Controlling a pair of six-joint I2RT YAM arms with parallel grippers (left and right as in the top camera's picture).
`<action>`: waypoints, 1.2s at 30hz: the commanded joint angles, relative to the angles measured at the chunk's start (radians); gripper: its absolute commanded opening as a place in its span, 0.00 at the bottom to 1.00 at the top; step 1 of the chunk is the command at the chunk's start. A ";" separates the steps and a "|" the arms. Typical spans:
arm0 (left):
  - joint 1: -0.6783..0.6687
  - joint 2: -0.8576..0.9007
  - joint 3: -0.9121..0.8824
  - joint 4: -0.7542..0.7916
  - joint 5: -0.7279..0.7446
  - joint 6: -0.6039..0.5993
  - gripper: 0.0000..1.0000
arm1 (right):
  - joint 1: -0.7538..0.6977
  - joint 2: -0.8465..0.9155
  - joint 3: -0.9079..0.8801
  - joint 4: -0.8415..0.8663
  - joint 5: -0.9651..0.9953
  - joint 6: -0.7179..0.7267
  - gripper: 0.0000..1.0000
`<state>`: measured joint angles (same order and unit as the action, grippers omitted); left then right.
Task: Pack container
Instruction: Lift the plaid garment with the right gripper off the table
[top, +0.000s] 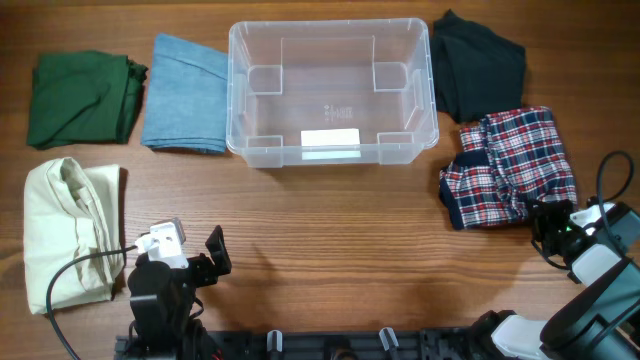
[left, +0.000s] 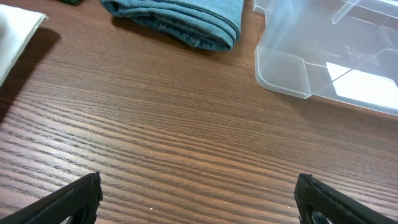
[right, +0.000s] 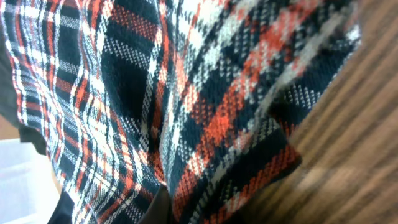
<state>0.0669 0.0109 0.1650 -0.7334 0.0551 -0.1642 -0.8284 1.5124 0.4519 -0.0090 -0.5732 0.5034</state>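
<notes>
Container (top: 236, 100) of clear plastic sits at the far middle of the table (top: 350, 240), empty, its white label facing the arms. A blue garment (top: 185, 92) lies just beside its left wall, with a dark green garment (top: 80, 98) further left; a black garment (top: 478, 68) lies by its right wall. The right gripper (top: 548, 222) is clamped on the near edge of the plaid garment (top: 510, 165) - the cloth fills the right wrist view. The left gripper (top: 215, 255) hangs with fingers spread wide over bare wood - nothing in it - beside a cream garment (top: 70, 230).
</notes>
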 joint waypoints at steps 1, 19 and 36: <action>0.006 -0.008 0.000 -0.010 0.019 -0.015 1.00 | 0.016 0.034 -0.032 0.000 -0.081 -0.032 0.04; 0.006 -0.008 0.000 -0.010 0.019 -0.015 1.00 | 0.016 -0.138 0.027 0.003 -0.254 -0.024 0.04; 0.006 -0.008 0.000 -0.010 0.019 -0.015 1.00 | 0.016 -0.247 0.128 -0.007 -0.451 -0.002 0.04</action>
<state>0.0669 0.0109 0.1650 -0.7330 0.0551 -0.1642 -0.8192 1.3106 0.5102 -0.0250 -0.8928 0.5007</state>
